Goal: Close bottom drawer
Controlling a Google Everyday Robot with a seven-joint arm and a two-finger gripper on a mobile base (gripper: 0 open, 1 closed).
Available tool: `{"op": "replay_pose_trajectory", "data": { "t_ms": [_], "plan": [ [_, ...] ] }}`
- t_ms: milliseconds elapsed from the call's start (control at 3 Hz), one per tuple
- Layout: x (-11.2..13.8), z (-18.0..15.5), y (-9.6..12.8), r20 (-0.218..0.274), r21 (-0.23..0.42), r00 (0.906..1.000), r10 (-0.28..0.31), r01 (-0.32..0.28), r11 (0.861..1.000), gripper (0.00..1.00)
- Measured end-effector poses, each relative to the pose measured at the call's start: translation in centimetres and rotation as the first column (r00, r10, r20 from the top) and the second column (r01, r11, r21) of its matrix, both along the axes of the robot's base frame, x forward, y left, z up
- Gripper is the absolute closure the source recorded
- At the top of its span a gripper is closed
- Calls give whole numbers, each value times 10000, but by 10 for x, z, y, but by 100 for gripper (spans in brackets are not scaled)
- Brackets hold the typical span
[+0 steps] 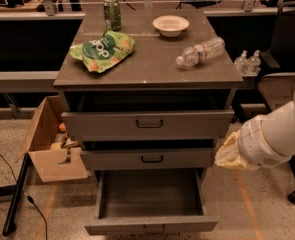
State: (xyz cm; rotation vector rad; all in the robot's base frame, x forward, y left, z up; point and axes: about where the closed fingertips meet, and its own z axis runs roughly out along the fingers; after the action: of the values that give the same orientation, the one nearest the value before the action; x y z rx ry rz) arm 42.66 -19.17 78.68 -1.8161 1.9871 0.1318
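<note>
The bottom drawer [151,224] of the grey cabinet stands pulled far out. Its plain grey tray [149,193] is bare, and its small dark handle [152,229] sits at the lower edge of the view. The two drawers above it are slightly out. My white arm comes in from the right. My gripper [229,156] is at the arm's cream-coloured end, beside the right end of the middle drawer [149,159]. It is above and to the right of the bottom drawer and apart from it.
On the cabinet top lie a green chip bag [102,51], a green can [112,13], a white bowl [170,25] and a water bottle [201,51]. An open cardboard box [49,151] stands on the floor at the left. A chair caster [294,197] is at the right.
</note>
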Motion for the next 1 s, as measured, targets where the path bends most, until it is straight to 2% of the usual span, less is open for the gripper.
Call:
{"op": "replay_pose_trajectory", "data": {
  "t_ms": [333,667,1000],
  "plan": [
    [1,-61,7,273,-519,9988,403,-388,9979,100],
    [11,-70,1,885,-859,9956,320,-244,9960,100],
    [9,-82,5,800,-672,9966,193,-139,9976,100]
  ]
}}
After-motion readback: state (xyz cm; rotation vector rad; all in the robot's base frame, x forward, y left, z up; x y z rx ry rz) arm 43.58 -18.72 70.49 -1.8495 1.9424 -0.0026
